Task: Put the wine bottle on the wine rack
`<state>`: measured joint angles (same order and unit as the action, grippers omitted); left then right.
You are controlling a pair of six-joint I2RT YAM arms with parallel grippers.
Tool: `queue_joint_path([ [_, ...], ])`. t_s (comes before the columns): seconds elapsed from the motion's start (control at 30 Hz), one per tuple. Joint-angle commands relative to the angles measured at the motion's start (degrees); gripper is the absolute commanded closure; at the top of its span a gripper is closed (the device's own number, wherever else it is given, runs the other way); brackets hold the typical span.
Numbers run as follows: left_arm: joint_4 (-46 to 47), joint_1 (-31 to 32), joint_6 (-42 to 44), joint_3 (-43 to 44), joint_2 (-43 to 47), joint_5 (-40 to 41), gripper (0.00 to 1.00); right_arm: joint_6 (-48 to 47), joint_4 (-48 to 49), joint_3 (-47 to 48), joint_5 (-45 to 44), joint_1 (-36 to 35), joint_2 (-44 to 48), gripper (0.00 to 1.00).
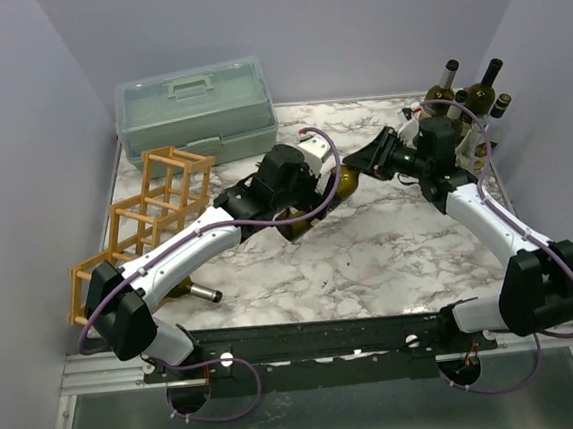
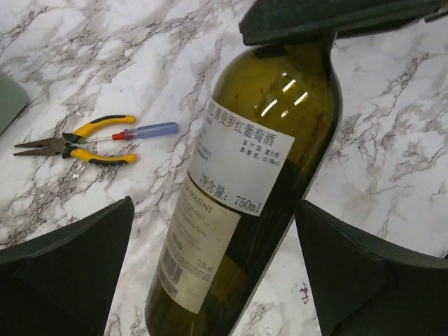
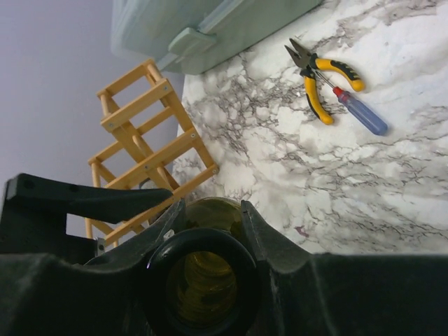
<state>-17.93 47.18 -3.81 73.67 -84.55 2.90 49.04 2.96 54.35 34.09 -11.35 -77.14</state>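
Bright, even light casts soft shadows, with small glints on the wine bottle [image 2: 241, 203].

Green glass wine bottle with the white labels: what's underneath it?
Around the green glass wine bottle white marble tabletop shows; the patch directly beneath is hidden. The yellow-handled pliers and blue-handled screwdriver lie beside it, apart.

Rack [image 1: 146, 212] at the left edge of the table [image 1: 371, 257], toolbox [image 1: 197, 107] just behind it at far left, spare bottles [image 1: 472, 93] in far right corner, bottle [image 2: 238, 196] mid-table between, pliers [image 2: 77, 148] and screwdriver [image 2: 143, 131] touching on the table near it.
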Motion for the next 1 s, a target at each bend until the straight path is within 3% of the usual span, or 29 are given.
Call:
queue_joint_path([
  [0.0, -1.8, 2.5, 3.5, 1.2, -0.4, 4.8, 0.01, 7.3, 8.2, 0.6, 5.2, -0.1, 3.7, 0.99],
  [0.7, -2.4, 4.9, 9.1, 0.7, -1.4, 13.7, 0.02, 12.9, 14.4, -2.5, 11.3, -0.1, 6.9, 0.99],
  [0.87, -2.3, 4.9, 10.1, 0.6, -1.1, 15.3, 0.11, 14.5, 16.6, -3.7, 12.0, 0.0, 7.3, 0.99],
  [0.97, -2.3, 4.9, 11.0, 0.5, -1.0, 17.1, 0.29, 14.8, 17.0, -3.9, 12.6, -0.1, 7.3, 0.99],
])
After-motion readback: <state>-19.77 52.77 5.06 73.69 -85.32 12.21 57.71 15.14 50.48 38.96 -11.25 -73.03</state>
